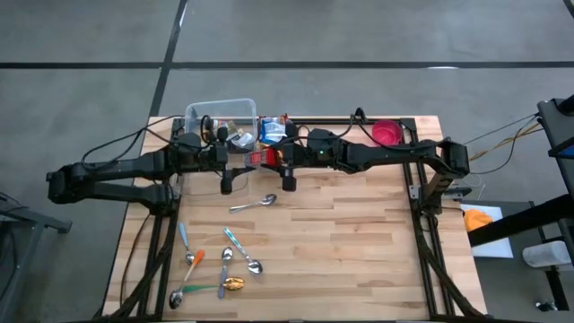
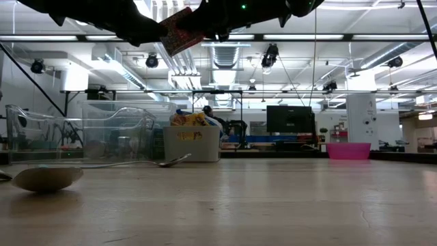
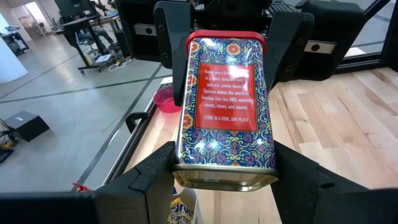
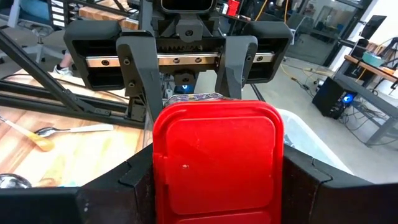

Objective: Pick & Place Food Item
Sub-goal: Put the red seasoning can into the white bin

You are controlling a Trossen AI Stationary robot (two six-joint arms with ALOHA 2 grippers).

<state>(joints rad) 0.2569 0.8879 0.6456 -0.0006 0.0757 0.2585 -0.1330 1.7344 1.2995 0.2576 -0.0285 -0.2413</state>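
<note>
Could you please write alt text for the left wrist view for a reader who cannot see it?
A red-lidded patterned spice tin is held in the air between the left gripper and the right gripper, both closed on it. Below lie the wooden table and a pink bowl.

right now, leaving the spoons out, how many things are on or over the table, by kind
red patterned tin, up in the air: 1
clear plastic bin: 2
white box of snack packets: 1
pink bowl: 1
total: 5
</note>
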